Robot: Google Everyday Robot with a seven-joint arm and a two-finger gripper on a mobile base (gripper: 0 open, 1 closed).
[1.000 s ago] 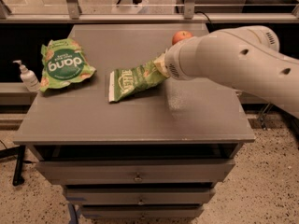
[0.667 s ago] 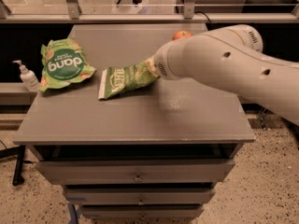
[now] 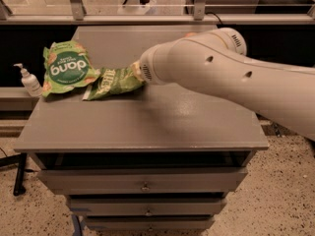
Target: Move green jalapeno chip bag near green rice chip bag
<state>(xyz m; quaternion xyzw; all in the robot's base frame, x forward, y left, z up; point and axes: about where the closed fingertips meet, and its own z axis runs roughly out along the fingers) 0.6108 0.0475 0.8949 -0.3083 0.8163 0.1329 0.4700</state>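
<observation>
The green jalapeno chip bag [image 3: 110,82] lies on the grey cabinet top [image 3: 147,127], its left end touching the lower right edge of the green rice chip bag [image 3: 66,69], the bright green "dang" bag at the back left. My gripper [image 3: 139,74] is at the jalapeno bag's right end and holds that end slightly raised. The wrist and the thick white arm [image 3: 221,77], which reaches in from the right, hide most of the gripper.
A white pump bottle [image 3: 30,81] stands on a lower ledge left of the cabinet. A small orange object [image 3: 189,34] peeks out behind the arm at the back. Drawers [image 3: 145,186] are below the top. A glass rail runs behind.
My gripper has moved left with the jalapeno bag in it. The bag went from the middle of the top to right beside the rice chip bag, now touching it.
</observation>
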